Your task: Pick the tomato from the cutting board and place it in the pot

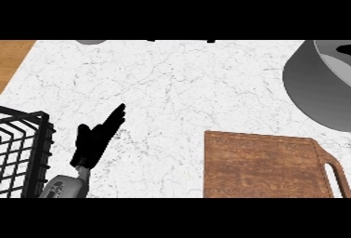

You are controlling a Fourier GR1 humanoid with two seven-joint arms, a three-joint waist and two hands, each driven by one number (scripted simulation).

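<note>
Wooden, the cutting board [264, 167] lay at lower right with no tomato showing on it or in the visible part of the grey pot [319, 88] beyond, while the left hand [93, 142] rested, fingers straight, beside the black wire rack [48, 148], likely parked clear; the right hand was out of view.

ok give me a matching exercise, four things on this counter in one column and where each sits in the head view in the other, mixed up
Things
1. cutting board
2. pot
3. wire rack
4. left robot hand

Places
A. upper right, cut off by the view's edge
B. lower left edge
C. lower right
D. left of centre, fingers straight, over the marble counter

Pairs: 1-C, 2-A, 3-B, 4-D
</note>
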